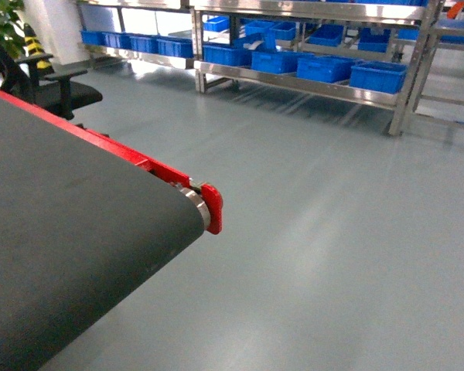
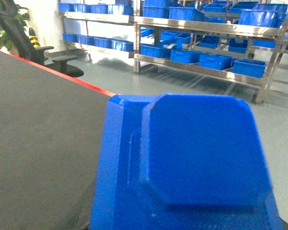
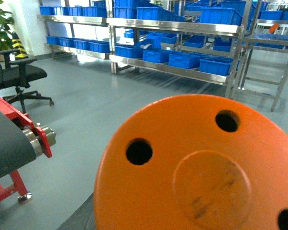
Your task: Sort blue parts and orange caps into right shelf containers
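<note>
While neither arm shows in the head view | blue part (image 2: 197, 163) fills left wrist view, orange cap (image 3: 201, 167) the right | both apparently held; grip unconfirmed | crates (image 1: 377, 76) shelved beyond.

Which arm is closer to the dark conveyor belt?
Left: its camera sits just above the belt, behind a blue part. The right arm's camera, behind an orange cap, is over the floor, with the belt's end off to its left.

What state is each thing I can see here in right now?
Blue part: filling the left wrist view, close to the camera.
Orange cap: filling the right wrist view, holed face showing.
Blue crates: sitting on the metal shelves.
Conveyor belt: bare.
Office chair: unoccupied.
</note>
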Controlling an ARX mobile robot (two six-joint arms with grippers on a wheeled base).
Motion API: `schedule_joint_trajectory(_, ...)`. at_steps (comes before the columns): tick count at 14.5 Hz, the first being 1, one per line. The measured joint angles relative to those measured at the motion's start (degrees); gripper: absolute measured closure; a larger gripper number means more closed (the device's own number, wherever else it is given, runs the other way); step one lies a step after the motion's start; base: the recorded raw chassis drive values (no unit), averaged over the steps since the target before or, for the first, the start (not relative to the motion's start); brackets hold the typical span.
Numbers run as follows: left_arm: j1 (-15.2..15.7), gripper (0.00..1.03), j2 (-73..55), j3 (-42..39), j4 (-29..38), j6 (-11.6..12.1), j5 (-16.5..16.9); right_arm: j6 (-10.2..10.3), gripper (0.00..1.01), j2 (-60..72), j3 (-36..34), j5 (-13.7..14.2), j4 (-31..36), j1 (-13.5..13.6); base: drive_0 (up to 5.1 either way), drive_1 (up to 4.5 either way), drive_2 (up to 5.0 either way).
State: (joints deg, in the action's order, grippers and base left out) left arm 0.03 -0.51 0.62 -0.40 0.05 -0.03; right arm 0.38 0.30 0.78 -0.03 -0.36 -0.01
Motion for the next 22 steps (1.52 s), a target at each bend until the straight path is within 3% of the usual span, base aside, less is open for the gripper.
schedule_joint_trajectory(22, 0.00, 0.60, 0.00, 0.00, -0.02, -0.02, 0.00, 0.00, 0.56, 0.00, 0.00, 0.00, 0.00, 0.00, -1.5, -1.54, -1.5)
